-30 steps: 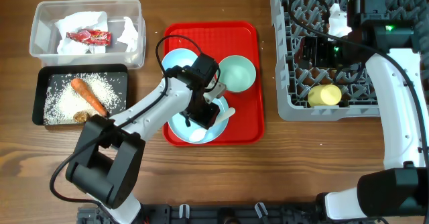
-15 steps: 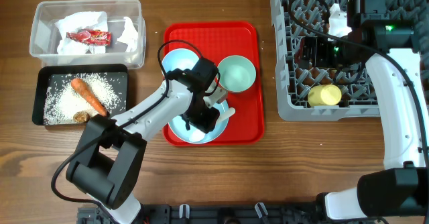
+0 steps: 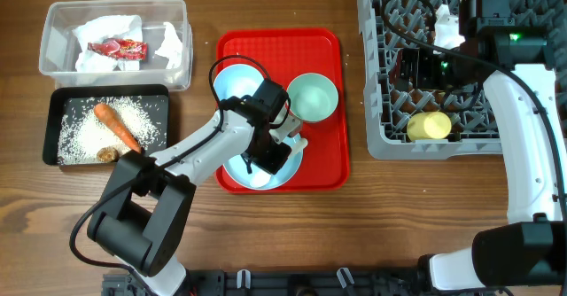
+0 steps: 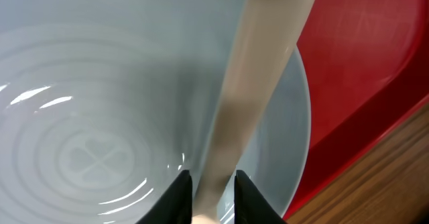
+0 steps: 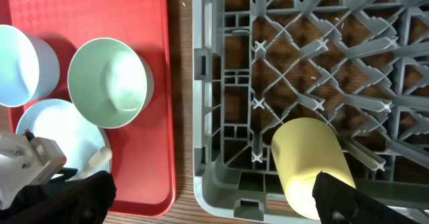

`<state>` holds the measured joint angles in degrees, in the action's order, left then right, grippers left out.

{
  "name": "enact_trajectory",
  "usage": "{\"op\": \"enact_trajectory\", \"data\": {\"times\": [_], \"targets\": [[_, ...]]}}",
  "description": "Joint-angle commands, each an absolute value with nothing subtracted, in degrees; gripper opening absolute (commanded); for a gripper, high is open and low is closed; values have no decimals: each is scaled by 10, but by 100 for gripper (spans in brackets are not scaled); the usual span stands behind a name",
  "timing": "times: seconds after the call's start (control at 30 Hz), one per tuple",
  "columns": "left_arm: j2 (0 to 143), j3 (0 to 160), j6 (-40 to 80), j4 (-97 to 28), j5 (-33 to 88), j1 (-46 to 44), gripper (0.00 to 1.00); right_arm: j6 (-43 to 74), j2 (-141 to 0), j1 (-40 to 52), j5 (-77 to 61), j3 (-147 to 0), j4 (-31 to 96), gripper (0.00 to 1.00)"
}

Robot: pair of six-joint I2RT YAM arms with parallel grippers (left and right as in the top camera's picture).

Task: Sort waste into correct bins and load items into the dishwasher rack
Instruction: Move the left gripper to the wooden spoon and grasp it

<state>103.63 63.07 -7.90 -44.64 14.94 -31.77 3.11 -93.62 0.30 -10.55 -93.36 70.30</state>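
My left gripper is low over the light blue plate on the red tray, closing on the white spoon. In the left wrist view the spoon handle runs between the fingertips above the plate. The light blue bowl and mint green bowl stand on the tray. The yellow cup lies in the grey rack. My right gripper is open and empty above the rack, near the cup.
The red tray sits mid-table. At left, the clear tub holds napkins and a red wrapper. The black tray holds the carrot, rice and a brown lump.
The left gripper has shifted slightly over the plate, and the spoon's end has moved a little toward the mint bowl. The right arm has not moved.
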Motion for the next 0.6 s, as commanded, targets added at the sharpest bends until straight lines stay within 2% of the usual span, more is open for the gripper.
{"op": "enact_trajectory", "data": {"times": [0.0,0.1,0.4,0.57], "targets": [[1045,613,-86,-443,161,-321,10,30,-942,4,-115,-930,703,98],[1045,608,-84,-443,161,-320,4,30,-942,4,-115,-930,703,98],[1044,615,-50,-434,161,-317,4,30,-942,4,-115,-930,704,98],[1035,667,-36,-472,161,-302,4,30,-942,4,-115,-930,703,98]]}}
